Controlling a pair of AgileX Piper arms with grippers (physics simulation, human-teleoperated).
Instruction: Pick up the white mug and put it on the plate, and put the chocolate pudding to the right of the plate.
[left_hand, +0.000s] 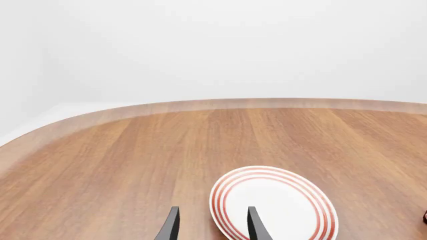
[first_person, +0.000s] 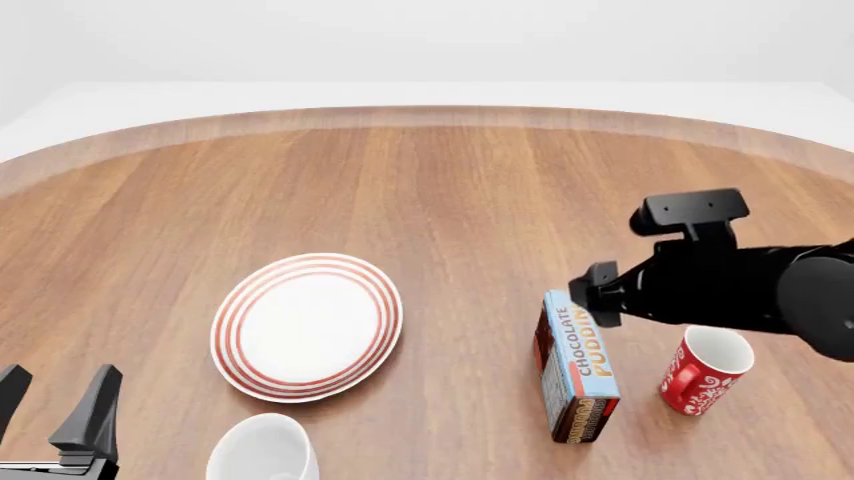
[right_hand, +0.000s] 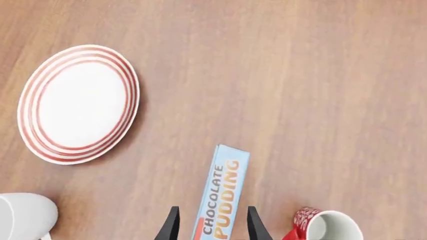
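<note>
The plate (first_person: 307, 325) lies left of centre on the table; it also shows in the left wrist view (left_hand: 273, 202) and the right wrist view (right_hand: 79, 102). The white mug (first_person: 263, 450) stands just in front of the plate, at the near edge, and shows in the right wrist view (right_hand: 25, 215). The chocolate pudding (first_person: 578, 365) stands on its narrow side, to the right of the plate. My right gripper (first_person: 591, 292) hovers over its far end, open, with a finger on each side of the carton (right_hand: 220, 200). My left gripper (first_person: 51, 400) is open and empty at the near left.
A red mug with a white pattern (first_person: 703, 370) stands just right of the pudding, below my right arm; it also shows in the right wrist view (right_hand: 323, 225). The table's curved far edge (first_person: 427, 115) runs across the back.
</note>
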